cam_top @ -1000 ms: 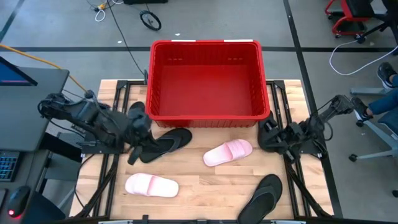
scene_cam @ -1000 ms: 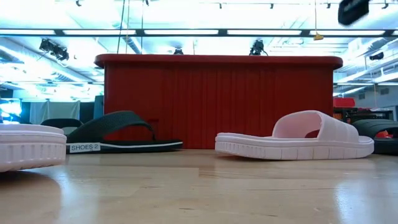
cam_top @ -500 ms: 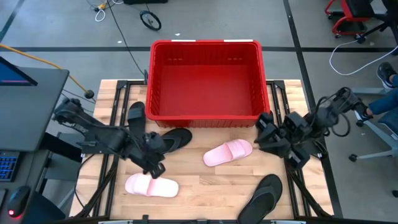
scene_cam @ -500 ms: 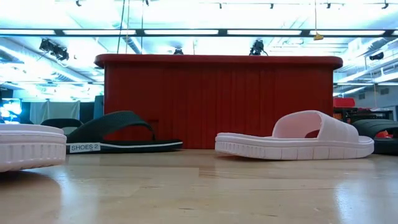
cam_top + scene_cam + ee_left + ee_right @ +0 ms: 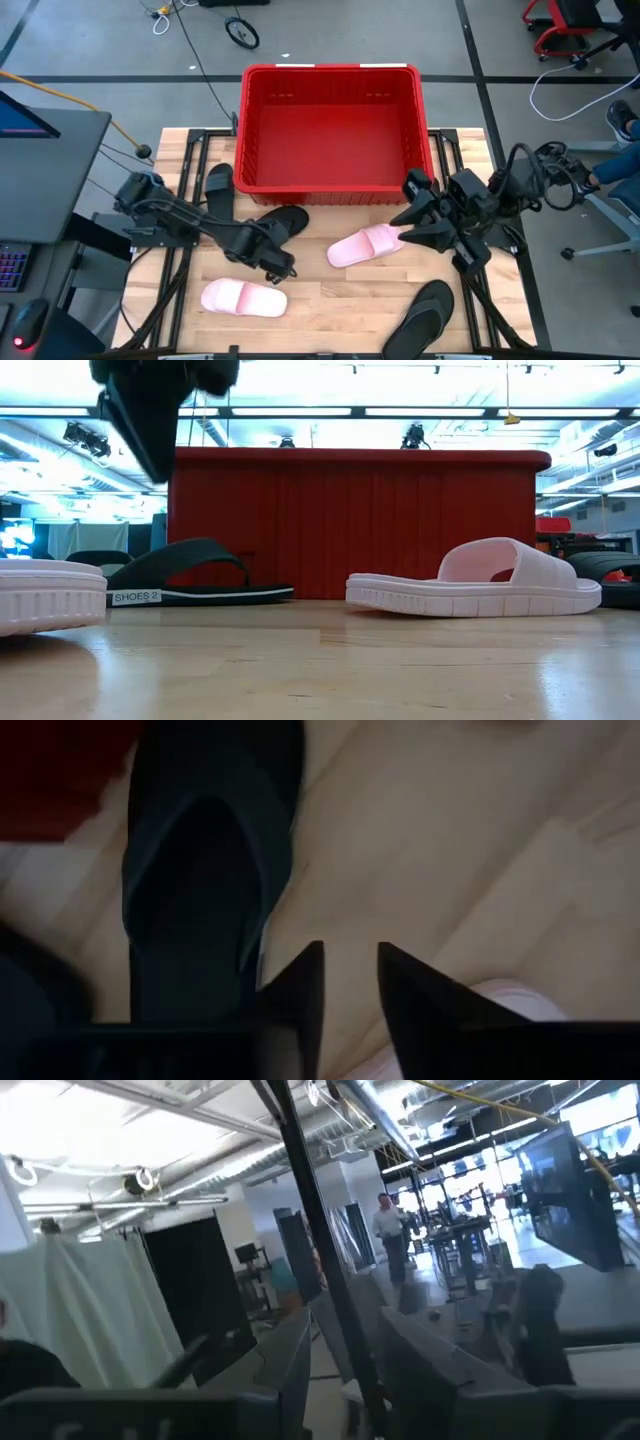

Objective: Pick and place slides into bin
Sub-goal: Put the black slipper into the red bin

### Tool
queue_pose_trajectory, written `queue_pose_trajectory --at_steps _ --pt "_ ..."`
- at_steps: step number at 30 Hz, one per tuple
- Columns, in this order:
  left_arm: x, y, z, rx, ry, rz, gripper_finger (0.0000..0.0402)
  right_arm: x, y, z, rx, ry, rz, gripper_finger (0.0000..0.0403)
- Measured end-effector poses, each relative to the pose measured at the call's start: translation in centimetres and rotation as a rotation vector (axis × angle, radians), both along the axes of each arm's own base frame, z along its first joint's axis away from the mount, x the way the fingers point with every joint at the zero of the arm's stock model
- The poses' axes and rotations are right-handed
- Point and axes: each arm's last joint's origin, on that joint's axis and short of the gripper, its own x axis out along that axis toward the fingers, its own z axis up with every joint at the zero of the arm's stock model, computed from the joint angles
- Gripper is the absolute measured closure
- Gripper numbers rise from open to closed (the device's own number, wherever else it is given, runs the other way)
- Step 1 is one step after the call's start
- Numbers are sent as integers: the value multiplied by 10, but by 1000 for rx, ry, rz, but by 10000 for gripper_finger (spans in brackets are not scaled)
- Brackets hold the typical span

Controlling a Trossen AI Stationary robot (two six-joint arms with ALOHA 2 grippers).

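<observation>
The red bin (image 5: 330, 130) stands at the table's far middle. A black slide (image 5: 278, 224) lies sole-down in front of the bin's left corner and shows in the left wrist view (image 5: 200, 870). One pink slide (image 5: 366, 244) lies at the centre, and another pink slide (image 5: 243, 298) lies near left. A second black slide (image 5: 420, 318) lies near right. My left gripper (image 5: 282, 267) is open and empty, above the table between the black slide and the near-left pink slide. My right gripper (image 5: 406, 222) is open and empty, just right of the centre pink slide.
Another dark slide-like shape (image 5: 218, 185) lies left of the bin. Black frame rails (image 5: 185, 190) run along both table sides. Bare wood (image 5: 340, 290) shows between the slides. My left gripper shows at the top left of the low view (image 5: 150, 420).
My left gripper has gone down into the low view. My right gripper has gone toward the table's left, up to the centre pink slide, and has turned. No slide has moved.
</observation>
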Motion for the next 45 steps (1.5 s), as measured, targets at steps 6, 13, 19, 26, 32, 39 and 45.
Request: queue_pose_trajectory --at_steps 6,13,19,26,32,39,45 --pt "11 10 -26 6 113 42 199 11 0 -8 -35 63 -21 279" --pt "6 18 -47 23 167 165 150 19 4 -21 -86 153 -24 279" --pt "5 18 -65 19 110 172 154 24 4 -24 -96 171 -34 279" --pt "5 21 -88 -8 8 220 178 27 -2 -24 -93 170 -60 279" --pt "0 25 -94 25 18 236 211 28 -2 -25 -96 173 -61 279" --pt "1 24 -88 16 24 232 267 29 -2 -26 -99 177 -62 279" --pt "10 30 -79 42 -7 216 339 29 -2 -26 -99 177 -62 279"
